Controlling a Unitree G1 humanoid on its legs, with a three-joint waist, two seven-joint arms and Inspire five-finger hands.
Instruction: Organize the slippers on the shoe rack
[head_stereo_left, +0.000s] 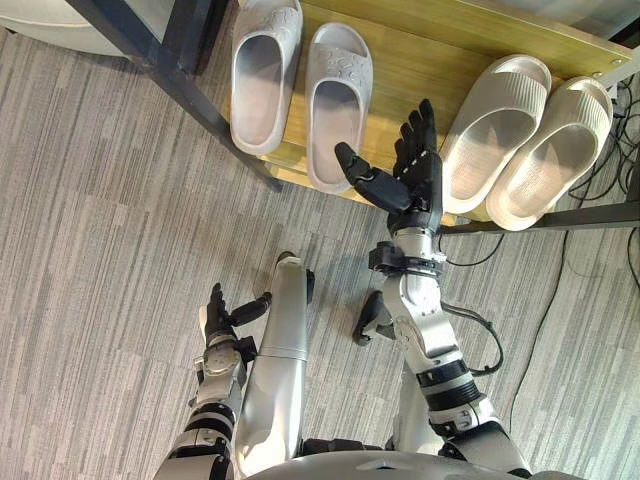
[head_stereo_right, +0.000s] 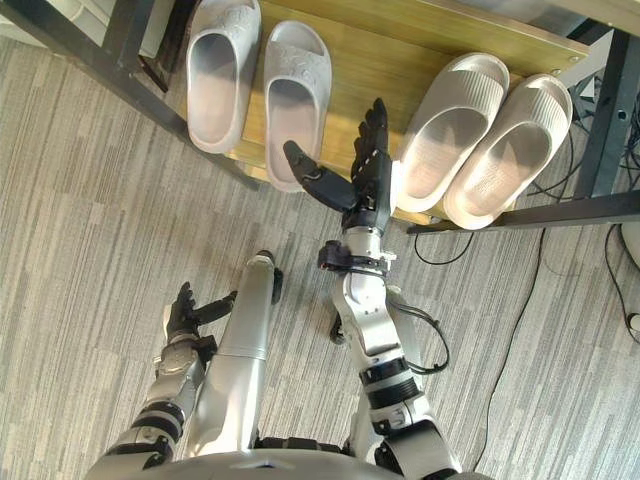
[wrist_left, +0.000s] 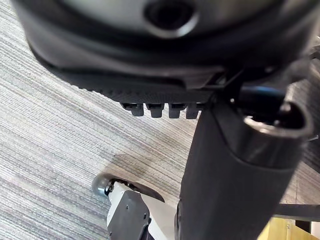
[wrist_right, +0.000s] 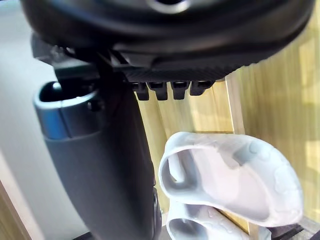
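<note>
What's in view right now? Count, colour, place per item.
light grey rubber slide slippers: two, light grey, side by side on the shelf's left part
beige ribbed foam slide slippers: two, beige, side by side on the shelf's right part
wooden shelf board: one, yellow-brown, under both pairs
black metal rack frame: one, black, around the board
striped grey carpet: one, grey, before the rack
right hand: one, dark, open, at the shelf's front between the pairs
left hand: one, dark, open, low over the carpet
</note>
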